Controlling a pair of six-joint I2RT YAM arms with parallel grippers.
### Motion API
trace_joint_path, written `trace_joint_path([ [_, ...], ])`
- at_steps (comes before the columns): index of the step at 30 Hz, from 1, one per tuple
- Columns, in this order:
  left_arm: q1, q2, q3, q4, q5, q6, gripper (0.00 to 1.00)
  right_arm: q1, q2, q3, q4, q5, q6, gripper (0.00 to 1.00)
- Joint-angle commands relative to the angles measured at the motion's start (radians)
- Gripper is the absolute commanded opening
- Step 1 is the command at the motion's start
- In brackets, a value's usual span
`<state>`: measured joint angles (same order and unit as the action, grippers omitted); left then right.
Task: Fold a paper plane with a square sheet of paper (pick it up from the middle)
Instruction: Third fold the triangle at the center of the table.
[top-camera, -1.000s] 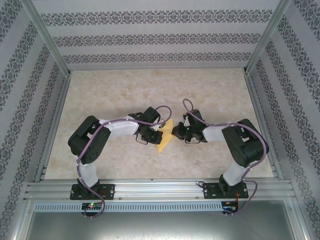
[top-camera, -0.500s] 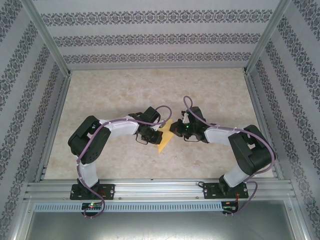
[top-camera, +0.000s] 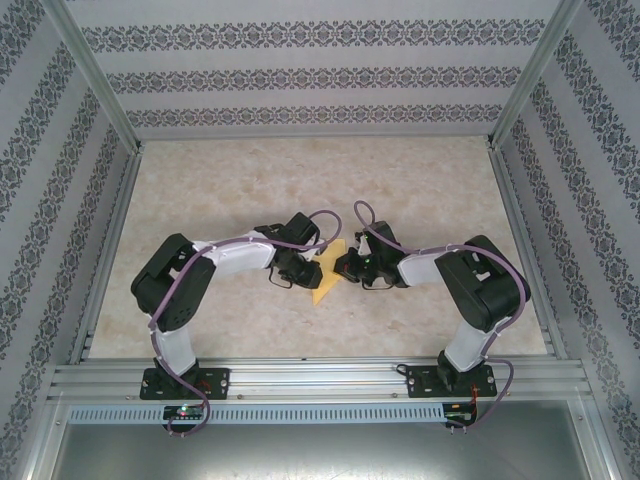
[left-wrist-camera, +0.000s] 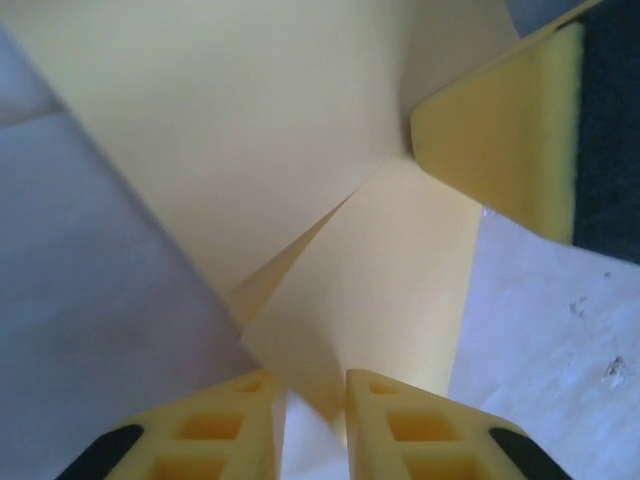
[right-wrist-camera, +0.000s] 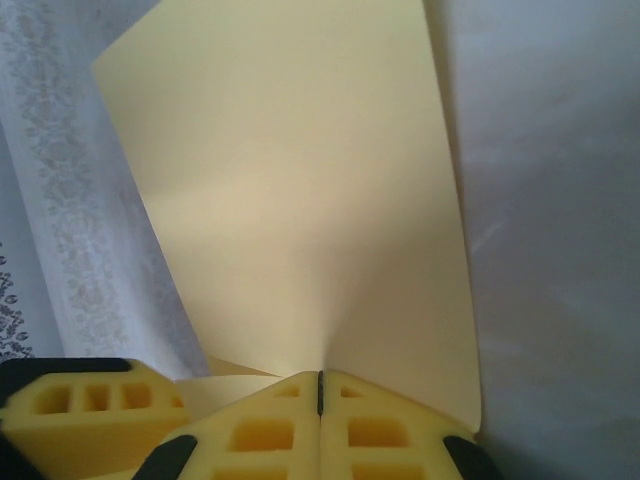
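Nearest us, our left gripper (left-wrist-camera: 315, 390) is opening around the folded yellow paper (left-wrist-camera: 250, 150) at a lower corner, and our right gripper (right-wrist-camera: 320, 388) is clamped tight on another edge. We see the paper between both, at the middle of the table (top-camera: 300, 180).

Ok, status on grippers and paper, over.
Left gripper opening around the paper. Right gripper shut on it. Paper part-folded, held by the right gripper only. Nothing in the way.
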<state>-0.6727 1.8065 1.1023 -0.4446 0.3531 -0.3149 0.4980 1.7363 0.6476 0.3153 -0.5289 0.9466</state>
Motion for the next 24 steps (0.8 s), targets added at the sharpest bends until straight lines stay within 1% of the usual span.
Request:
trace_joint_path([
  [1,0.001,-0.097,0.022,-0.086,-0.062,-0.042,0.29,0.017,0.019,-0.015,-0.019,0.042,0.010,0.00],
  [2,0.001,-0.111,0.030,-0.102,-0.071,-0.056,0.30,0.019,0.017,-0.013,-0.021,0.046,0.012,0.00],
  [4,0.002,-0.129,0.038,-0.109,-0.044,-0.077,0.27,0.022,0.014,-0.009,-0.026,0.053,0.013,0.00],
  [7,-0.001,-0.122,0.038,-0.077,0.100,-0.103,0.12,0.025,0.016,-0.005,-0.032,0.056,0.015,0.00],
  [9,-0.008,-0.116,0.017,-0.012,0.200,-0.128,0.08,0.027,0.014,-0.006,-0.038,0.063,0.014,0.00],
  [11,-0.011,-0.080,0.018,0.014,0.297,-0.135,0.07,0.027,0.014,-0.008,-0.040,0.066,0.016,0.00],
  [12,-0.017,-0.057,0.028,0.008,0.314,-0.132,0.06,0.027,0.014,-0.009,-0.041,0.066,0.016,0.00],
  [19,-0.025,0.041,0.036,0.049,0.383,-0.134,0.07,0.027,0.016,-0.012,-0.041,0.072,0.017,0.00],
  [24,-0.025,0.111,0.043,0.016,0.433,-0.111,0.07,0.025,0.028,-0.010,-0.046,0.073,0.012,0.00],
])
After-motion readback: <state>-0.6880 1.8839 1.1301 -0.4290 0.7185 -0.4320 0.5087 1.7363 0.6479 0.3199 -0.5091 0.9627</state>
